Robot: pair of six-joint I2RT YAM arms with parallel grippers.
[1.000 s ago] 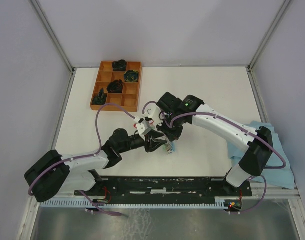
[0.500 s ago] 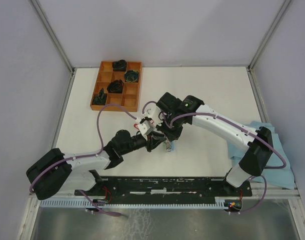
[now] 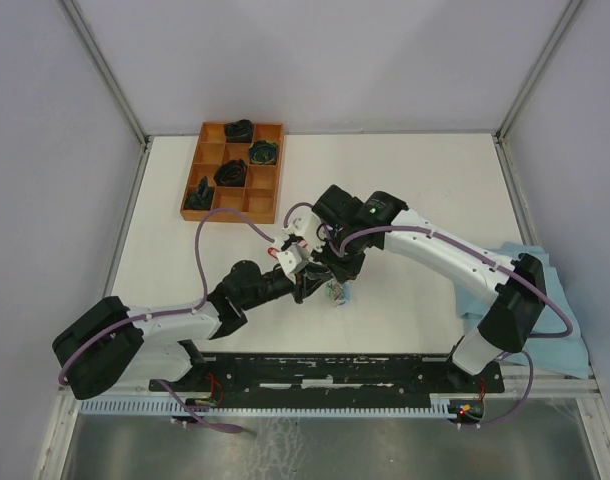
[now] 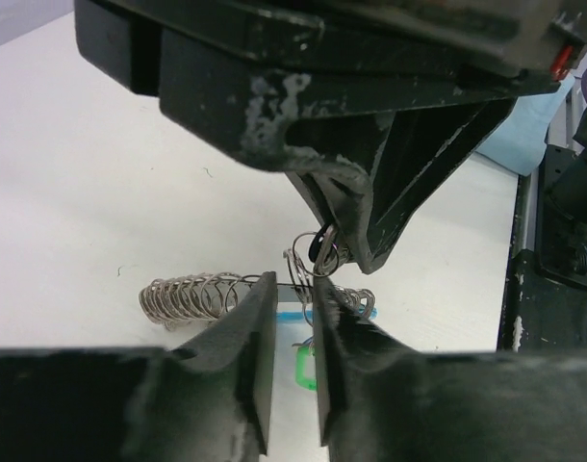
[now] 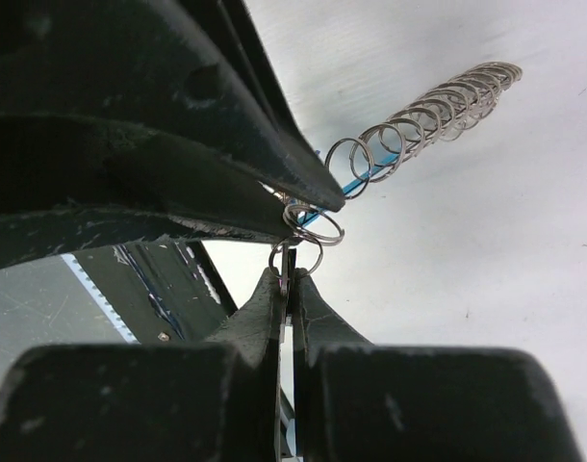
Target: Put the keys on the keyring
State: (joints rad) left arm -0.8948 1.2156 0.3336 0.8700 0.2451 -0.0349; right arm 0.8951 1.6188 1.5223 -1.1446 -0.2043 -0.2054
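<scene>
Tray far-left, cloth right | right tool crowds left tool, pinching keyring | left tool narrower than earlier (grip unclear)

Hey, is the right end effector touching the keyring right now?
Touching. The right wrist view shows the right end effector shut on a small silver ring at the near end of the keyring, with the wire pinched between its fingertips.

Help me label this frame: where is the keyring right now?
In the top view the keyring lies mid-table where the two arms meet, with the left pincer on its left, the right pincer just behind it, and the wooden tray farther back-left.
</scene>
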